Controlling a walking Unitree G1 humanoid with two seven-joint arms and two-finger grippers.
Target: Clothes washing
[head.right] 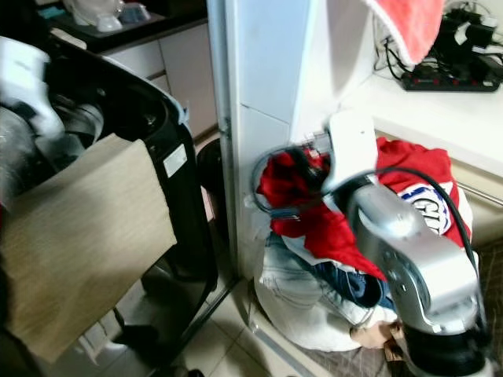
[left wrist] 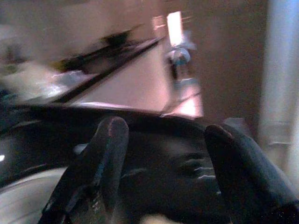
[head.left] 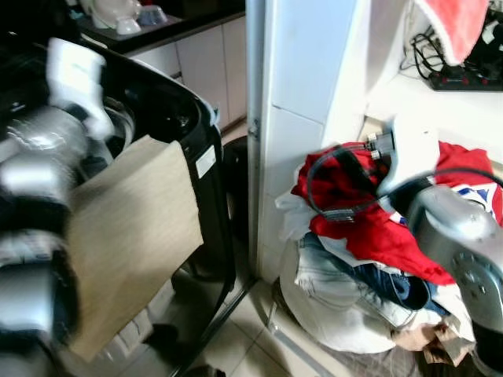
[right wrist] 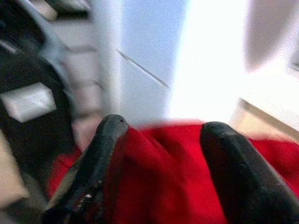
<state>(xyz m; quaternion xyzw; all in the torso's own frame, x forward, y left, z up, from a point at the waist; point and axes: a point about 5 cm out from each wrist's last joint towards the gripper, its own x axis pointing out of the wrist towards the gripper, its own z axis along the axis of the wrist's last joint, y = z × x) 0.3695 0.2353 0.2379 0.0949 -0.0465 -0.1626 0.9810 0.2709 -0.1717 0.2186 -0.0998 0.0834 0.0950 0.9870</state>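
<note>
Pale floor tiles and a white tiled pillar (head.left: 302, 118) frame our work place, with a black washing machine (head.left: 192, 149) on our left side and a pile of laundry on our right. We look first at the red garment (head.left: 369, 228), which lies on top of the pile, over some blue jeans (head.left: 346, 271) and a white laundry bag (head.left: 330, 314), just beside the foot of the pillar. Our right gripper (right wrist: 161, 177) is directly above this red cloth, its two black fingers spread apart with the cloth between and below them, and it does not pinch anything yet. So the garment lies straight ahead of the right arm, which is clearly the nearer one, and we judge the next move to be a short push down and a closing. Our left gripper (left wrist: 163, 172) is over the dark opening of the washing machine, also with fingers spread and nothing between them. A beige cloth (head.left: 134, 236) hangs over the machine's front edge. The drum inside is dark and blurred, so we cannot tell what it contains. Part of the pile is hidden behind our right arm.
</note>
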